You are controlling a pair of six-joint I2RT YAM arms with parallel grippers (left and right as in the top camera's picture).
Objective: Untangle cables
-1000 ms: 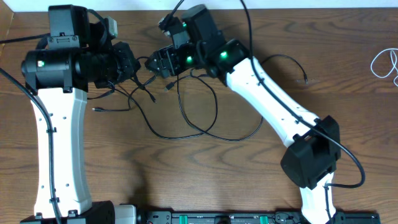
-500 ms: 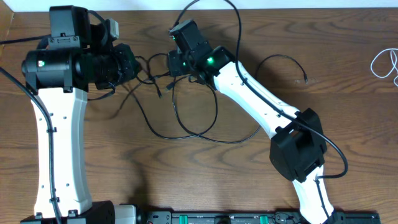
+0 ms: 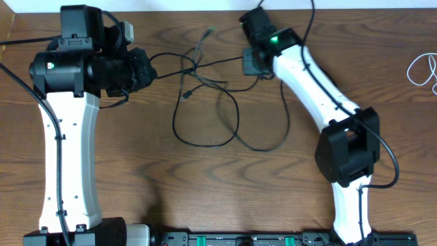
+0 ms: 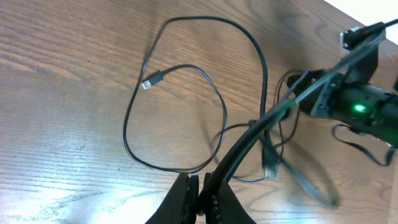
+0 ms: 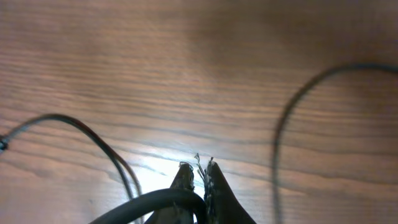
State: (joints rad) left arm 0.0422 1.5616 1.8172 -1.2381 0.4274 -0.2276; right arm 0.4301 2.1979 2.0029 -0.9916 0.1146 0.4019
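**Cables (image 4: 249, 134) taut from claw to claw**

We have the left gripper (image 4: 199, 190) pinched shut on a black strand. The right gripper (image 5: 198, 177) is likewise clamped on one. The line runs straight between the two claws, and the crossing (image 3: 193, 69) sits roughly midway, so neither arm is clearly nearer.

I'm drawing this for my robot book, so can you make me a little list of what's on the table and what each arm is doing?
table: brown wood
black cables: loose crossing loops mid-table, one taut from the left jaws toward the right arm
small plug: lying free on the wood
white cable: alone at the far right edge, apart from the tangle
left arm: jaws shut on a black cable
right arm: jaws shut on a black cable
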